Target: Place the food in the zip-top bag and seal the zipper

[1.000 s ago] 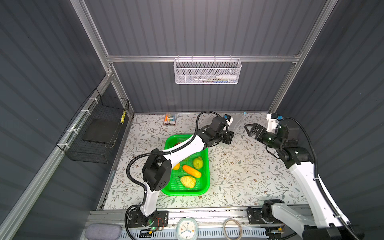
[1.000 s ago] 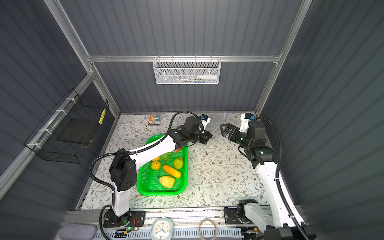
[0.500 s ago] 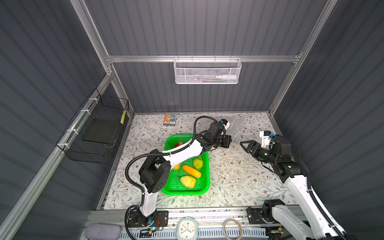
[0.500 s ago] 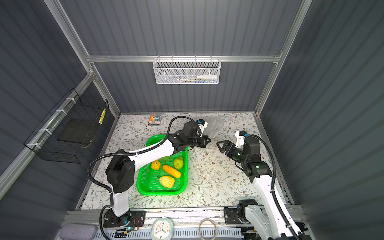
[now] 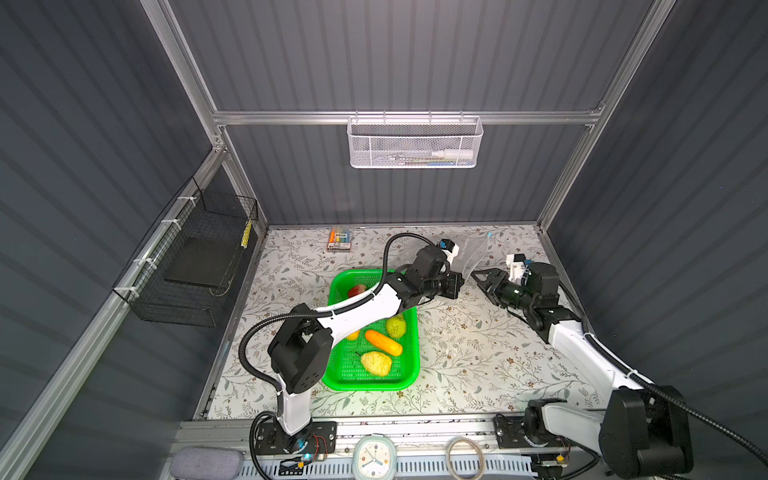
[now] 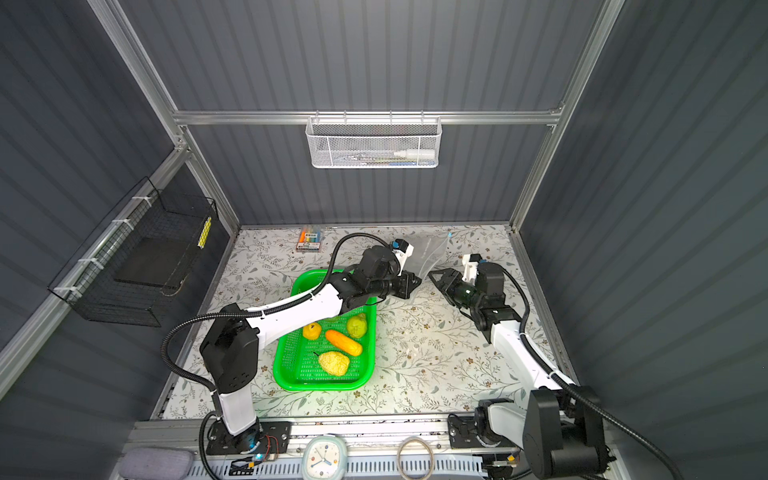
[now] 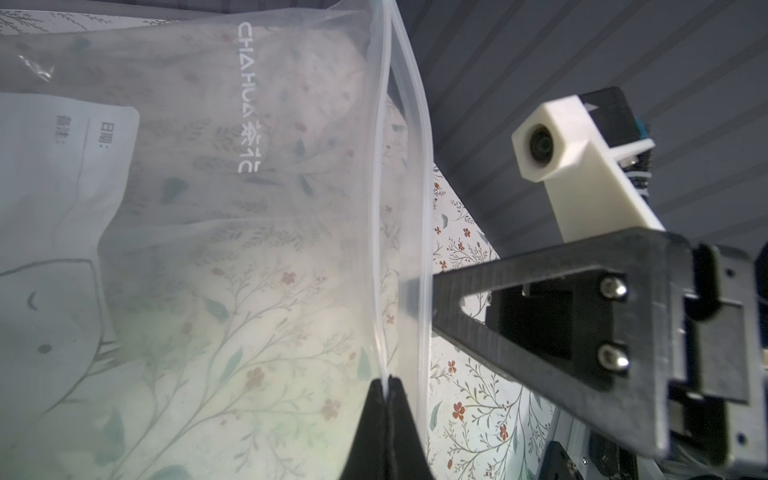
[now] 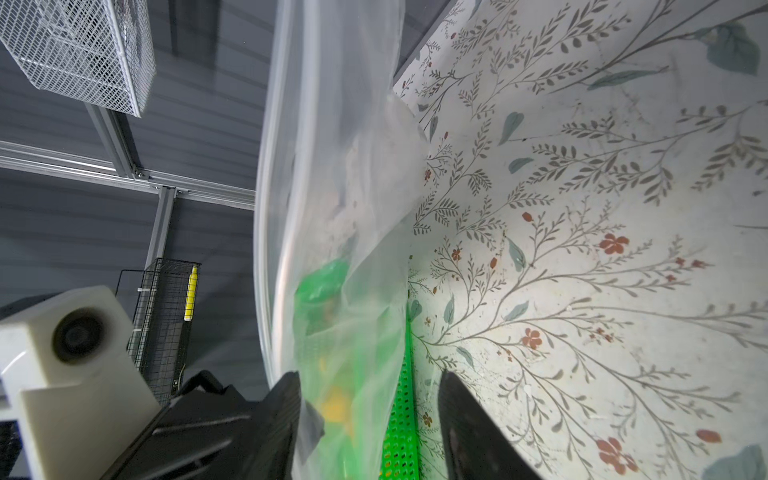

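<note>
Your left gripper (image 7: pixel 388 395) is holding the bag (image 7: pixel 249 208), fingers clamped together on its mouth edge at the zipper (image 7: pixel 380 208). Your right gripper (image 8: pixel 370 390) is facing it with fingers apart, and the bag's loose film is hanging between them. The bag is sitting between the two grippers, just past the far right corner of the tray (image 5: pixel 417 345). The food (image 5: pixel 383 342) is lying in the tray.

Tray: the green perforated plastic tray (image 5: pixel 370 384) is set on the floral-patterned tabletop (image 5: pixel 478 353), left of centre.
Food: the small toy fruits and vegetables (image 5: pixel 383 342) are laid in the tray.
Bag: the clear crinkly plastic zip-top bag (image 5: pixel 471 253) is found behind the tray, to its right.
</note>
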